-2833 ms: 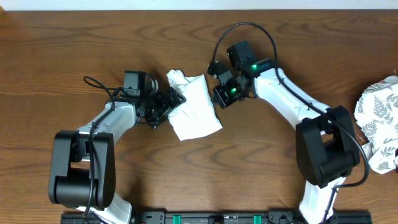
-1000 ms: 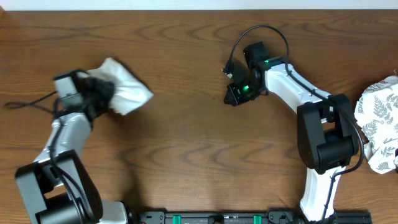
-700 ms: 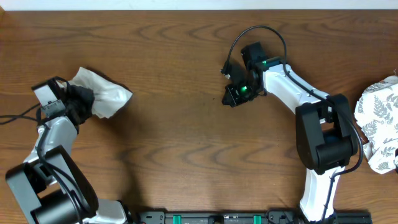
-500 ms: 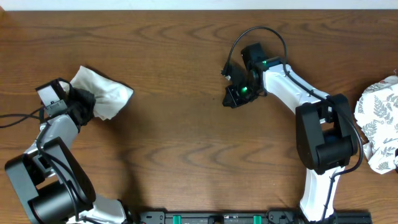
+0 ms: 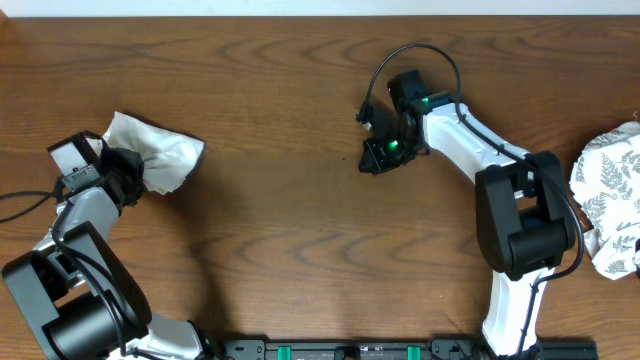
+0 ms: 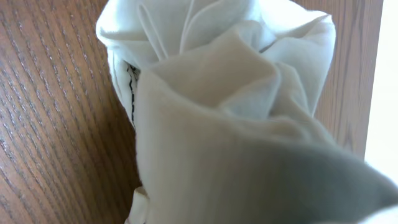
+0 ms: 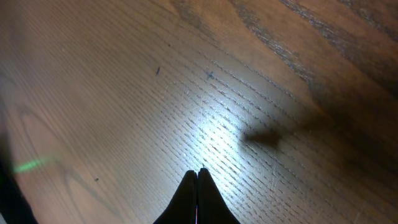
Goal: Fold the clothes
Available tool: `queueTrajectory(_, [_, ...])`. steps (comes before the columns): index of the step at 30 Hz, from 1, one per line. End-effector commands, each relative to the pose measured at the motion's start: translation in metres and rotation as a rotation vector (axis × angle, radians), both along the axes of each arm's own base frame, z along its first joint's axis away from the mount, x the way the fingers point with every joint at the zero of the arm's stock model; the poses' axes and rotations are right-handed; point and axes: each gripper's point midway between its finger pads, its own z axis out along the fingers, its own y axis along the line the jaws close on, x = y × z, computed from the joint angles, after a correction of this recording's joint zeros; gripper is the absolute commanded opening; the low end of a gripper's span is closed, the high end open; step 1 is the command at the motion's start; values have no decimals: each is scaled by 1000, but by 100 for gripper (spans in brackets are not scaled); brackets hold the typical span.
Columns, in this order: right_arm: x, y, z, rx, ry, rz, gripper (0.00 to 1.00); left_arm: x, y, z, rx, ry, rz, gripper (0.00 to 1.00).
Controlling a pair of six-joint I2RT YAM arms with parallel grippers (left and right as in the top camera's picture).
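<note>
One white T-shirt (image 5: pixel 162 158) bunched at far left of desk (image 5: pixel 300 250), against left hand (image 5: pixel 125 170). Cloth fills left wrist view, fingers hidden; cannot tell grip. Right hand (image 7: pixel 198 180) pressed together, holding nothing, low over wood mid-desk. Fern-print cloth (image 5: pixel 608 195) cut off at right edge.

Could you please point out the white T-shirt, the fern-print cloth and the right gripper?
white T-shirt (image 5: pixel 160 155): overhead view, bunched fabric's middle.
fern-print cloth (image 5: pixel 612 170): overhead view, leaf-printed middle.
right gripper (image 7: pixel 198 174): right wrist view, between shut fingertips.

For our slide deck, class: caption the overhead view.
Left gripper at a bunched white T-shirt, far left; right gripper shut over the table; fern cloth at right edge.
</note>
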Motion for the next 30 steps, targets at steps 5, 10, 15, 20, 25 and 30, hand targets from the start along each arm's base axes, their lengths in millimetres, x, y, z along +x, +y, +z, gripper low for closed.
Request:
queueTrajectory(5, [-4,5,0,15,5,26,1,7,3,21,-42,-74,11,66])
queueTrajectory(10, [-6,4,0,13,9,30,2,-3,-4,68,20,-167,-128,68])
queueTrajectory(15, [-5,4,1,14,5,30,2,-31,-20,122,172,-199,-240,69])
queueTrajectory(20, [-3,5,1,17,-5,29,2,-59,-27,161,388,-192,-301,68])
queueTrajectory(25, [-2,5,1,19,-5,24,2,-60,-13,170,619,-142,-373,69])
queueTrajectory(30, [-2,5,1,17,23,-18,1,-38,2,124,668,-44,-505,69])
